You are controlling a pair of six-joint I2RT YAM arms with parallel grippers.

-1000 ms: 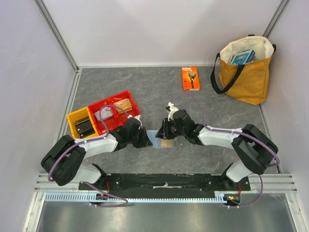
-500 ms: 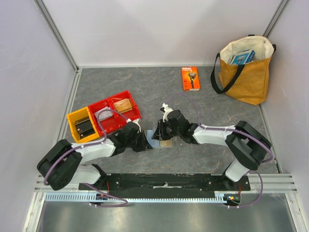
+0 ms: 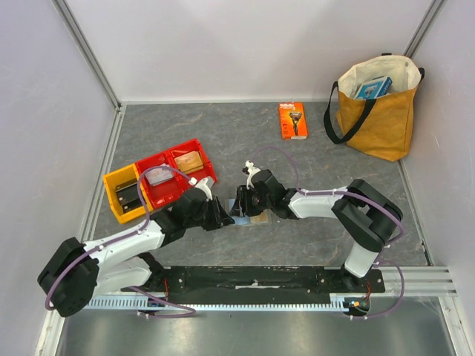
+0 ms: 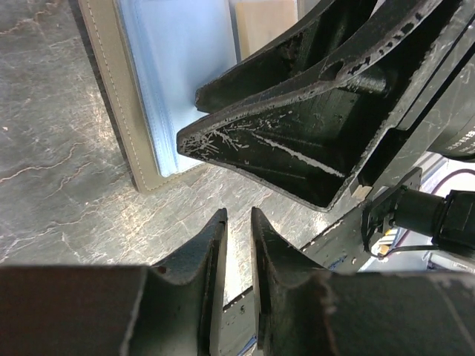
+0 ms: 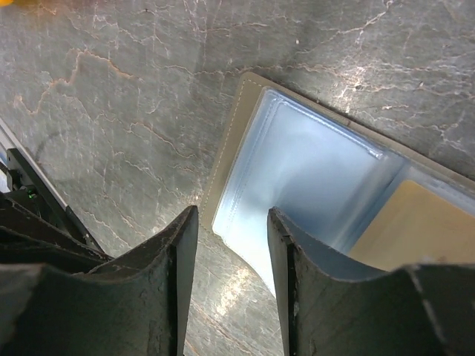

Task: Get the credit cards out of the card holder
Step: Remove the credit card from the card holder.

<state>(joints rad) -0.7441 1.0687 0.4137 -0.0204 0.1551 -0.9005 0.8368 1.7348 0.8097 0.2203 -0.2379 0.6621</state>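
The card holder (image 5: pixel 312 170) lies open on the table, its light blue sleeves facing up inside a grey stitched border (image 4: pixel 119 104). One tan-orange credit card (image 5: pixel 419 222) sits in a sleeve at the holder's right half (image 3: pixel 257 219). My right gripper (image 5: pixel 231 215) is open and straddles the near corner of a blue sleeve, gripping nothing. My left gripper (image 4: pixel 237 221) hovers just off the holder's corner, its jaws a narrow slit apart with bare table between them. The right gripper's fingers (image 4: pixel 297 141) cross above the holder (image 4: pixel 178 81). No blackish card shows.
A yellow bin (image 3: pixel 113 185) and red bins (image 3: pixel 209 169) stand left of the arms with small items inside. An orange razor package (image 3: pixel 292 120) lies at the back. A tan tote bag (image 3: pixel 378 111) stands at the back right. Grey walls enclose the table.
My right gripper has slid left over the holder and its jaws have spread wider. The left arm has risen at the holder's left edge, its jaws unchanged.
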